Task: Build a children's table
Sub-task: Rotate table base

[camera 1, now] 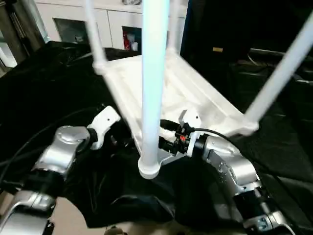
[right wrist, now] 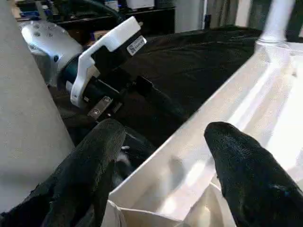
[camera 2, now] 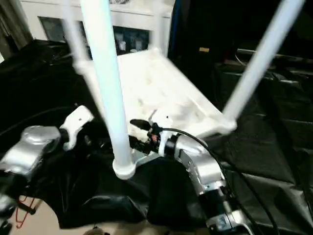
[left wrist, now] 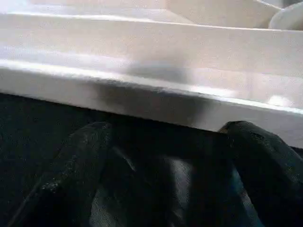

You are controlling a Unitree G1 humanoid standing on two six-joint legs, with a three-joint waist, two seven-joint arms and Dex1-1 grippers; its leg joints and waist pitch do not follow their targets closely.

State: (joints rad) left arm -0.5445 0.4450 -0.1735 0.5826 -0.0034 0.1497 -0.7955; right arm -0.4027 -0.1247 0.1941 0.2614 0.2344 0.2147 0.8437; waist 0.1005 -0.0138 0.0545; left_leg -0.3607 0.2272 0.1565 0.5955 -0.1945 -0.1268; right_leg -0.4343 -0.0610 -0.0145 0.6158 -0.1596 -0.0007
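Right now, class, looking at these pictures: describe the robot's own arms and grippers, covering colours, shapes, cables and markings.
Both forearms are rounded silver metal casings, the left arm and the right arm. Each wrist carries a white plastic bracket; the left gripper bears a small printed label on its bracket. The right gripper has two thick, black, rounded fingers. Black cables and a red connector sit at the right wrist.

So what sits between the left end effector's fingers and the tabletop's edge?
Nothing but black cloth; in the left wrist view the fingers point at the tabletop rim.
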